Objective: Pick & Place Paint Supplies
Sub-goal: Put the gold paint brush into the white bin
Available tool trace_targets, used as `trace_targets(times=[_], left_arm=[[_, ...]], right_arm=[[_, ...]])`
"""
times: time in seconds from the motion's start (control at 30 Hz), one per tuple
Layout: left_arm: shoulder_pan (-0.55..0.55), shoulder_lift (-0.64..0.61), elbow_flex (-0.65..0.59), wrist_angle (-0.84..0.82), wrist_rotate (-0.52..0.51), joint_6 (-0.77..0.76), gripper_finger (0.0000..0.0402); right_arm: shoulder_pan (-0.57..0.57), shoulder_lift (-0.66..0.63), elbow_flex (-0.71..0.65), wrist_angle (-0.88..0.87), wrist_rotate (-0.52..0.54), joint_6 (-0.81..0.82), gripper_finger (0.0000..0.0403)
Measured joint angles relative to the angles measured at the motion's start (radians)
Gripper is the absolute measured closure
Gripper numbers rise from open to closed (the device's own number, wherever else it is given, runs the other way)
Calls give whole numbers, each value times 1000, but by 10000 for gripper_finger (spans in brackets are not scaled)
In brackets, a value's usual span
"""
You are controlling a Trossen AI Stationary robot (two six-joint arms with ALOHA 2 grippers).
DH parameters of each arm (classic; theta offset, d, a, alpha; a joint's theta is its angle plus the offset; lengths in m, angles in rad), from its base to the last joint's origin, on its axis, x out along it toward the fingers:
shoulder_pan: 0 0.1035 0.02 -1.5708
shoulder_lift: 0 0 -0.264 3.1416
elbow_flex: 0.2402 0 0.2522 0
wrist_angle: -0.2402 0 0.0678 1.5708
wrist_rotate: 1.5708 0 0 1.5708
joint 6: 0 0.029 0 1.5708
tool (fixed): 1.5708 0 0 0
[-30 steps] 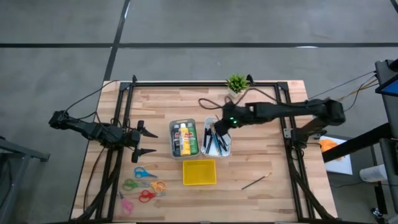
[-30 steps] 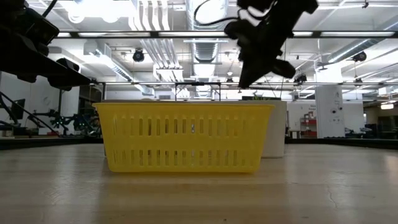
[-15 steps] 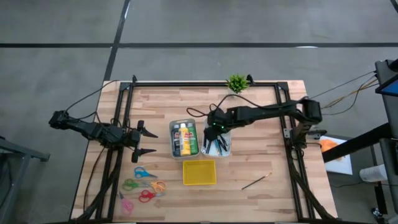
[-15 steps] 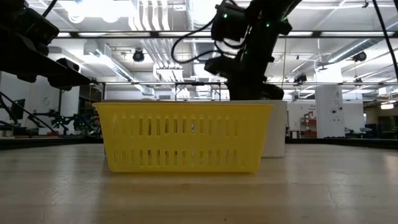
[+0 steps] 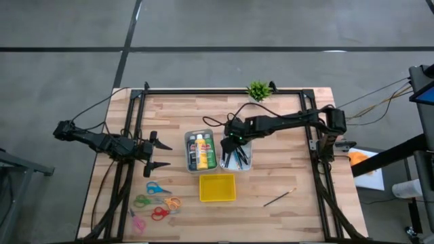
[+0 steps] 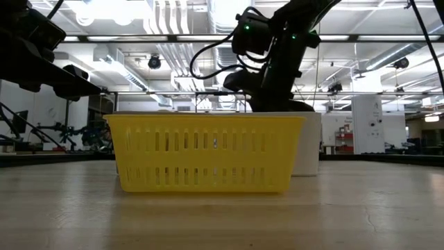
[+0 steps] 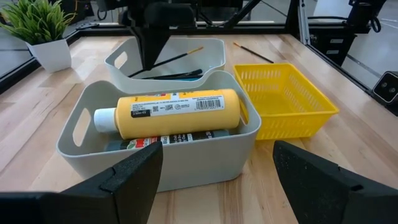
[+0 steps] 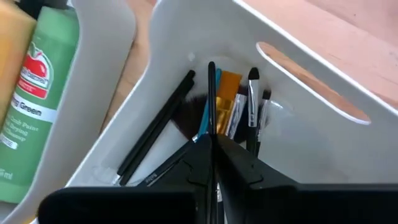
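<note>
My right gripper (image 5: 234,140) reaches down into the pale brush bin (image 5: 247,163) and is shut on a thin dark brush (image 8: 211,93). Other dark brushes and a yellow-ferruled one (image 8: 231,93) lie on the bin floor below it. The neighbouring pale bin (image 5: 188,139) holds the yellow bottle (image 5: 202,152), the green bottle (image 5: 210,152) and the dark bottle (image 5: 193,152), all lying flat. One more brush (image 5: 279,198) lies on the table's near right. My left gripper (image 5: 160,154) waits open, left of the bottle bin. My right gripper pinches the thin dark brush between its two fingers (image 8: 239,158), which lie along its shaft (image 8: 211,127). It comes from above, slanting down into the bin. The brush's free end (image 8: 211,65) points at the bin's end wall, above the other brushes.
An empty yellow basket (image 5: 217,188) sits just near of the two bins. Several coloured scissors (image 5: 156,201) lie at the near left. A small potted plant (image 5: 258,90) stands at the far edge. Bare wood shows around the loose brush on the right.
My right gripper has moved toward the table's left and down, from above the brush bin into it, dropping behind the yellow basket's rim in the low view. The arm's elbow has drawn in from the right.
</note>
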Motion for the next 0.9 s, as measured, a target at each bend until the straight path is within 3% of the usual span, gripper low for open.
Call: trace_targets(times=[0.3, 0.67, 0.9], left_arm=[[0, 0, 0, 0, 0, 0, 96], [0, 0, 0, 0, 0, 0, 96], [0, 0, 0, 0, 0, 0, 96]], right_arm=[[-1, -1, 0, 2, -1, -6, 351], [-1, -1, 0, 2, -1, -24, 346], [-1, -57, 36, -2, -1, -192, 346]])
